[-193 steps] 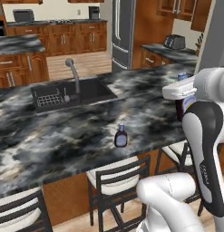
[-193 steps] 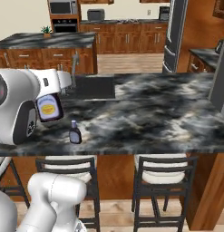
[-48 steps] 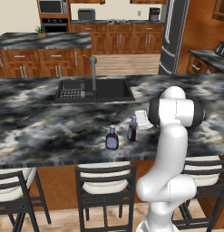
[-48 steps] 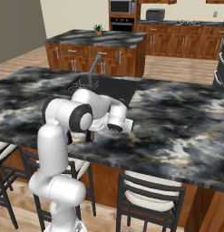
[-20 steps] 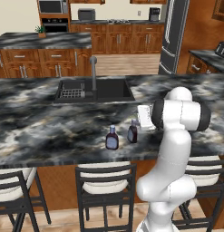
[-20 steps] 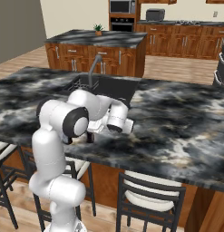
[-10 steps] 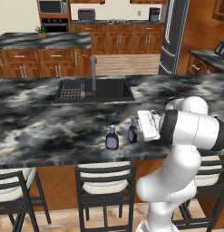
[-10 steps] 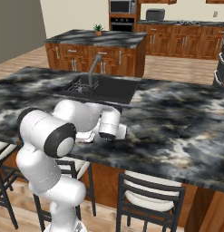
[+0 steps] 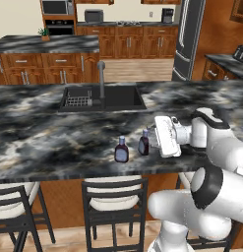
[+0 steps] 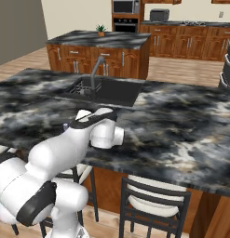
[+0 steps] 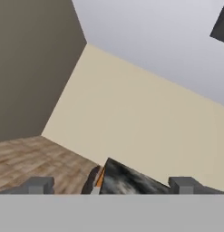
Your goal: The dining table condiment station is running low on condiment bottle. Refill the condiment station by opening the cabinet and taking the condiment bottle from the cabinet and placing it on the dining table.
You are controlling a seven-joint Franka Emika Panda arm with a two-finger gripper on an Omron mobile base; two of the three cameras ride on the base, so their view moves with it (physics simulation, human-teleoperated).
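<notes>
Left base view: bottle point(image 9: 143, 143) stands on table point(image 9: 49, 138) just beside the gripper point(image 9: 153, 136), fingers apart in hand view; a sideways swing could topple it.

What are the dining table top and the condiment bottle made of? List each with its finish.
Dining table: looks like polished stone, black-and-grey marbled veining with a soft sheen.
Condiment bottle: dark brown, probably glass or glossy plastic; blue cap looks like plastic. It is too small to tell for sure.
</notes>
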